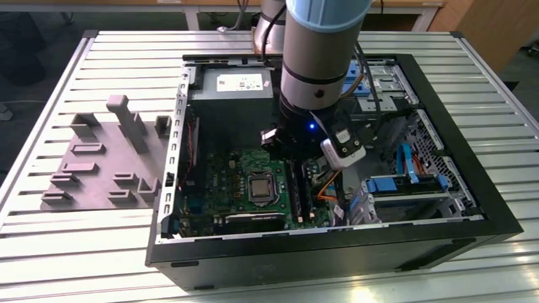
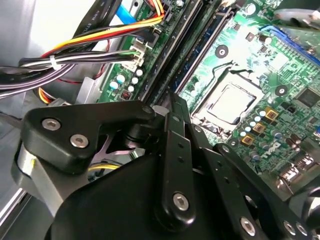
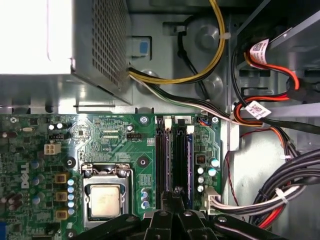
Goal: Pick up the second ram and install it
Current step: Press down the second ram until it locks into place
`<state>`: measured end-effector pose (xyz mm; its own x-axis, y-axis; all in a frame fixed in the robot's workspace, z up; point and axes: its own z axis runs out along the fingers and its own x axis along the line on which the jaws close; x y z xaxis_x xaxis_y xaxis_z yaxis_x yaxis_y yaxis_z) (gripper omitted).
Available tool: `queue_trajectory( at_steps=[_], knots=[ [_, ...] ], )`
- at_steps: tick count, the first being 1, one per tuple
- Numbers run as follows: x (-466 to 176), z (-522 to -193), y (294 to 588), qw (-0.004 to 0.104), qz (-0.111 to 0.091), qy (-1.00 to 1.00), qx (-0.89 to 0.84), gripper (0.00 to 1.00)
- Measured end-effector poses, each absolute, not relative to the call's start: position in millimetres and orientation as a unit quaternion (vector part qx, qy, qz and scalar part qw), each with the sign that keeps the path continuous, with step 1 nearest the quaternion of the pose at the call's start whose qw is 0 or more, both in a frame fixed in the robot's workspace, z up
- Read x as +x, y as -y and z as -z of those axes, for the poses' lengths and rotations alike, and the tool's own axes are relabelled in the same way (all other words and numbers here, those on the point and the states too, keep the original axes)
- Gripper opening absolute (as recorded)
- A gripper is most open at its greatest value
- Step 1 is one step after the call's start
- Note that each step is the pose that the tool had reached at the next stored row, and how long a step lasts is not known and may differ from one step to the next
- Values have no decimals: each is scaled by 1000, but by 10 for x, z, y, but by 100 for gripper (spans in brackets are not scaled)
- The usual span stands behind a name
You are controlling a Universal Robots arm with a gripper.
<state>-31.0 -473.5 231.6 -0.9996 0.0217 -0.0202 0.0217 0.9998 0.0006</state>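
**Green board, black hand over the memory slots**

Green circuit board, the large motherboard (image 1: pixel 244 189) with a square silver processor (image 1: pixel 260 188), lies in the open black computer case (image 1: pixel 471 208) on the slatted aluminium surface (image 1: pixel 101 240). The robot's black hand (image 1: pixel 296 159) is lowered into the case, directly above the row of long black memory slots (image 3: pixel 174 160) that run beside the processor.

In the first wrist view the hand (image 3: pixel 172 207) has its dark fingers (image 3: pixel 161 220) drawn close together over the near end of the slots. A long, narrow dark stick with a blue edge, the second ram (image 3: pixel 189 165), stands on edge in the slot row just ahead of the fingertips, between white end clips. Whether the fingers are clamped on it or only resting against it cannot be told.

In the second wrist view the hand (image 2: pixel 170 112) points at the same slot row, with the silver processor (image 2: pixel 231 102) just beyond it to one side and a bundle of yellow, red and black cables (image 2: pixel 90 45) to the other.

Well away from the hand, outside the case towards the exterior view's left, a grey plastic fixture plate with upright blocks (image 1: pixel 101 164) rests on the surface.
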Motion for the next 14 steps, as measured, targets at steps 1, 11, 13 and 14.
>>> queue_trajectory(
  at_steps=[1, 11, 13, 14],
  knots=[
    [-310, -2298, 4735, 10, 0, -1000, 11, 11],
    [-312, -2143, 4737, 9, 1, -1000, 11, 11],
    [-310, -2136, 4734, 9, 2, -1000, 11, 11],
    [-309, -2150, 4732, 8, 2, -1000, 11, 11]
  ],
)
